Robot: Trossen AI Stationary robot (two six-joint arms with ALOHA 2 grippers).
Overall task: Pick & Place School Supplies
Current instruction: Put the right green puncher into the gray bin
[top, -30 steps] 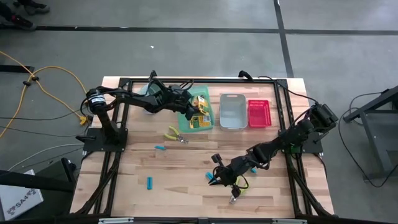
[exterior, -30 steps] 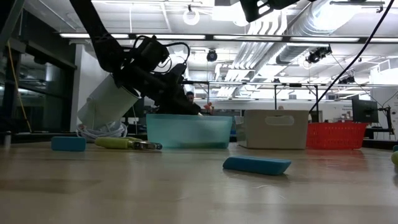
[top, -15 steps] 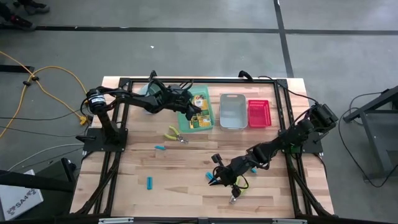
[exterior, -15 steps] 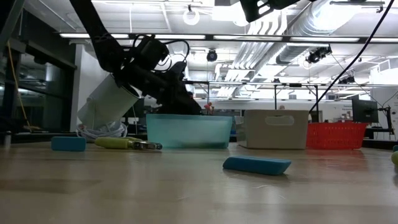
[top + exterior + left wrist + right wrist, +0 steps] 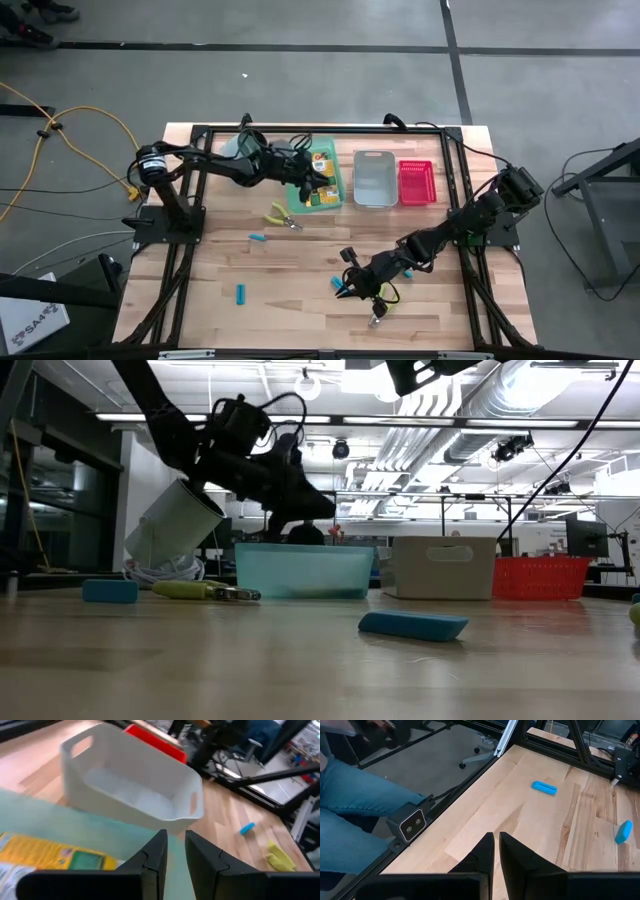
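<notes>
Yellow-orange printed boxes (image 5: 322, 190) are lying in the green plastic tray (image 5: 336, 165), seemingly just beneath the left hand (image 5: 318, 186), which is hovering slightly parted, holding nothing.

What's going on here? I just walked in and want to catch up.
A two-armed robot is sorting school supplies. The left end effector hangs over the green tray, fingers slightly apart and empty, with yellow boxes lying in the tray below. The right end effector is well above the table's front, shut. Pliers and blue pieces lie loose on the table.
</notes>
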